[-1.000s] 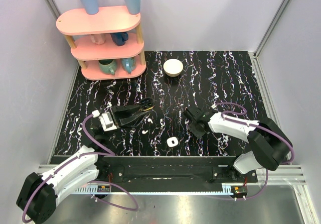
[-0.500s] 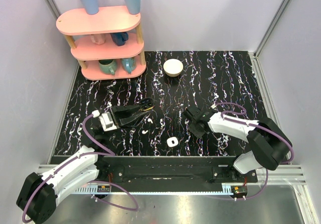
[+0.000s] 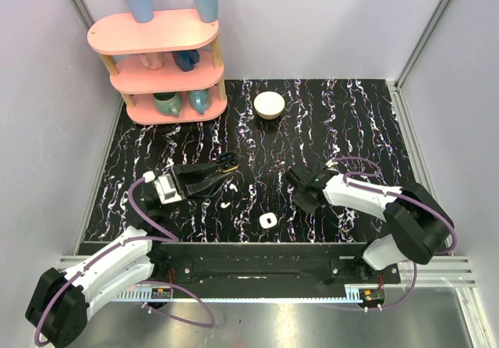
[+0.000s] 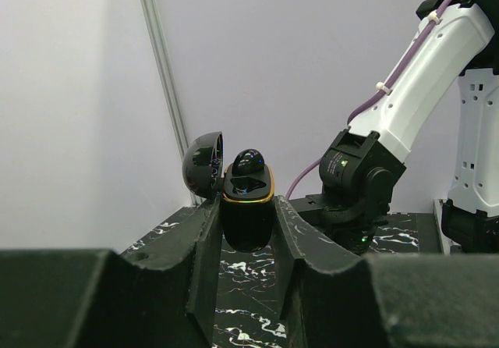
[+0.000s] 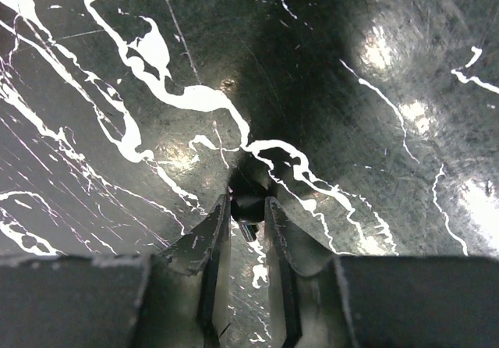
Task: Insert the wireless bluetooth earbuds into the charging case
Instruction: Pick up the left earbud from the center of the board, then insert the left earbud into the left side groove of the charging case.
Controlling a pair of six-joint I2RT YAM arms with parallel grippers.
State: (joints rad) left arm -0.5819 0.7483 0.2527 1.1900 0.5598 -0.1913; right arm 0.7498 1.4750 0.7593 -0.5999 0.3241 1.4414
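Observation:
My left gripper (image 3: 226,165) is shut on a glossy black charging case (image 4: 248,207) with a gold rim and holds it above the table. Its lid (image 4: 203,165) stands open to the left. One black earbud (image 4: 249,162) sits in the case. The case shows small in the top view (image 3: 228,162). My right gripper (image 3: 293,177) points down at the table, right of centre. In the right wrist view its jaws (image 5: 248,209) are shut on a small black earbud (image 5: 248,203) with a metallic tip, at the marble surface.
A small white rounded-square piece (image 3: 267,220) with a dark middle and a white curved piece (image 3: 225,204) lie near the front edge. A white bowl (image 3: 269,104) stands at the back. A pink shelf (image 3: 160,67) with cups fills the back left.
My right gripper has edged slightly left and away from the front edge. The left gripper and the case have not moved.

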